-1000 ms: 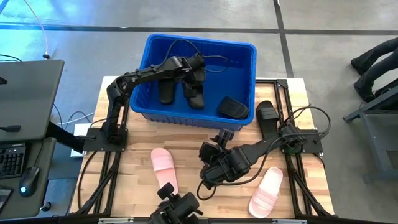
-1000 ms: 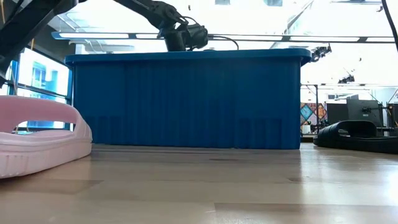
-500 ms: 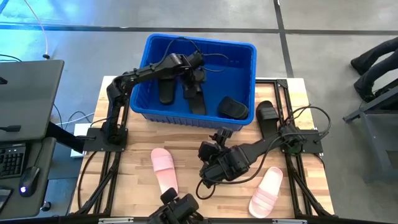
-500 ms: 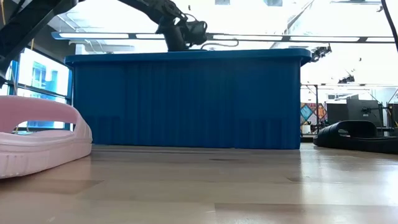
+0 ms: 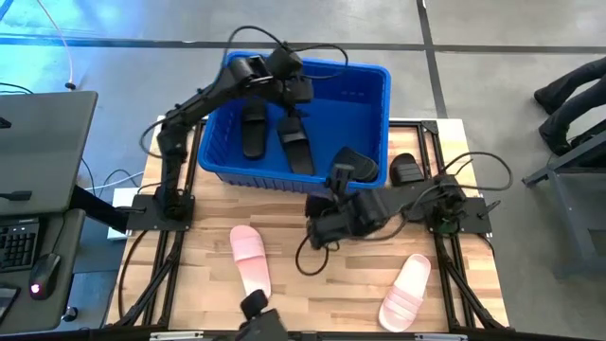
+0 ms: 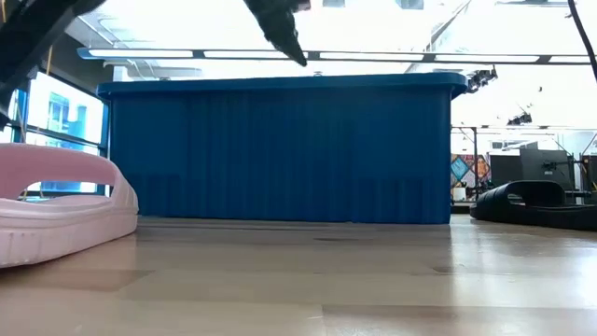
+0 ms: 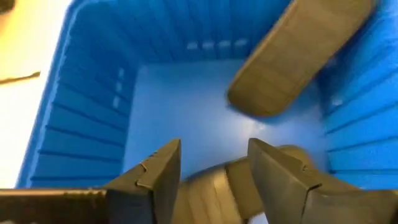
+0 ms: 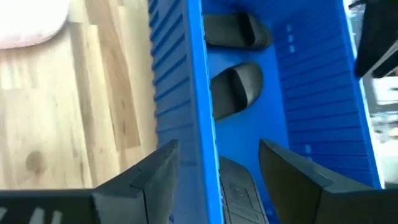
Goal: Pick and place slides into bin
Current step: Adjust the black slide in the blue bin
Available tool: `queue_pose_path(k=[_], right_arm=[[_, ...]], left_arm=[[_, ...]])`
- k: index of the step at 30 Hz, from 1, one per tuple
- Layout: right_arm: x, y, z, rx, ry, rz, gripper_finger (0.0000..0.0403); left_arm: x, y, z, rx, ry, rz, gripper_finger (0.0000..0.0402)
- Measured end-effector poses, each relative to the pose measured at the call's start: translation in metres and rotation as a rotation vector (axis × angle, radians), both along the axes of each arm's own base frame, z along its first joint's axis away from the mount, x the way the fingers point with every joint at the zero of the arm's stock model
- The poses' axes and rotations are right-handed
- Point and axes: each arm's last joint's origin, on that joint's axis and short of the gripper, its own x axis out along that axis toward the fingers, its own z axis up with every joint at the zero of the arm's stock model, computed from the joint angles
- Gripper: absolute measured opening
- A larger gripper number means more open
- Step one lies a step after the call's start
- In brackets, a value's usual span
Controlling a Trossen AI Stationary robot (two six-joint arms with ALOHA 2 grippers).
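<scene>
High view first, moving from the left side across: the left arm reaches from its base at the counter's (image 5: 213, 275) left edge up over the blue bin (image 5: 374, 71), and the left end effector (image 5: 295, 87) hangs above the bin's middle, toward the far side. Its wrist picture shows the two fingers (image 7: 158, 171) spread apart with nothing between them, looking down on black slides inside the bin. Three black slides lie in the bin: one (image 5: 254, 131) at the left, a second (image 5: 295, 147) just beside it toward the middle, and a third (image 5: 358, 167) at the near right corner, partly covered by the right arm. On the wooden counter in front of the bin, a pale pink slide (image 5: 250, 258) lies left of centre. The right arm stretches from its base on the right toward the bin's near wall, and the right end effector (image 5: 339, 175) sits at the bin's near rim; its wrist picture shows its fingers (image 8: 152, 171) open, straddling the blue rim with nothing gripped. A fourth black slide (image 5: 407, 170) rests on the counter just right of the bin, seemingly apart from its wall, though the arm's cables clutter that spot. The second pale pink slide (image 5: 405, 292) lies near the counter's front right corner.
</scene>
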Motion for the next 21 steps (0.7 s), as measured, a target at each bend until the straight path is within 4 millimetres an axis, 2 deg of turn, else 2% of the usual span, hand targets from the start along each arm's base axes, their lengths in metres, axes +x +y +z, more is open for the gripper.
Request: queue_pose_path(k=[6, 10, 14, 17, 21], right_arm=[[-0.033, -0.019, 0.04, 0.081, -0.096, -0.001, 0.0208], [-0.047, -0.034, 0.057, 0.142, -0.138, -0.018, 0.0208], [-0.047, -0.044, 0.058, 0.23, -0.105, 0.004, 0.0208], [-0.044, -0.052, 0.056, 0.215, -0.073, 0.021, 0.0208], [-0.026, -0.064, 0.042, 0.193, -0.015, -0.005, 0.0208]], left_arm=[[-0.026, -0.017, 0.027, 0.027, -0.021, -0.028, 0.0171], [-0.038, -0.028, 0.039, 0.019, -0.039, -0.059, 0.0167], [-0.051, -0.041, 0.049, -0.023, -0.062, -0.132, 0.0165], [-0.064, -0.053, 0.059, -0.05, -0.097, -0.203, 0.0166], [-0.08, -0.065, 0.072, -0.039, -0.127, -0.229, 0.0162]])
